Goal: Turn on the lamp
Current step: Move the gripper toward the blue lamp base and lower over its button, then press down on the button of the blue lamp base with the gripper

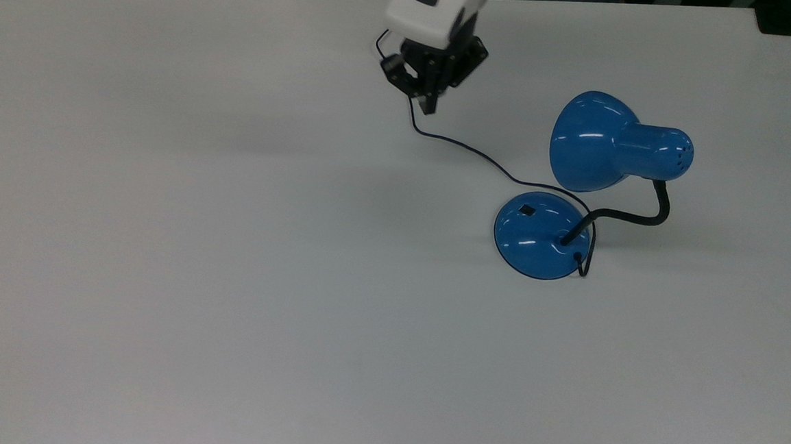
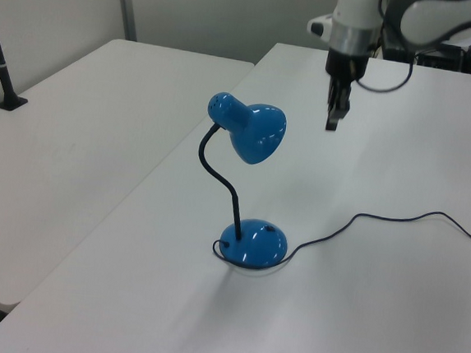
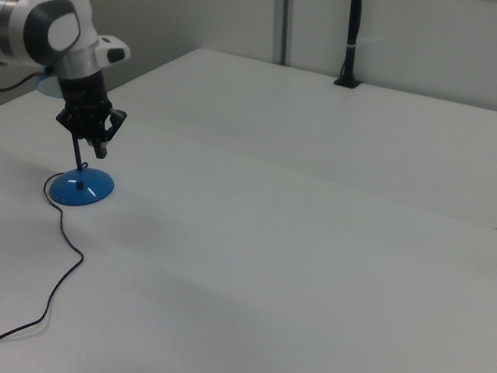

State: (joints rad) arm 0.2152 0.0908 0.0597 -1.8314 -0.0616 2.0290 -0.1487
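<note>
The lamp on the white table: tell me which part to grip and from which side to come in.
Best guess: grip the lamp at the lower, upright stretch of its black neck, just above the domed base. The shade is wide, glossy and rounded, and the base is a smooth dome, so both would likely slip. Bring the hand in level from the left view's right, where only the cord lies.
</note>
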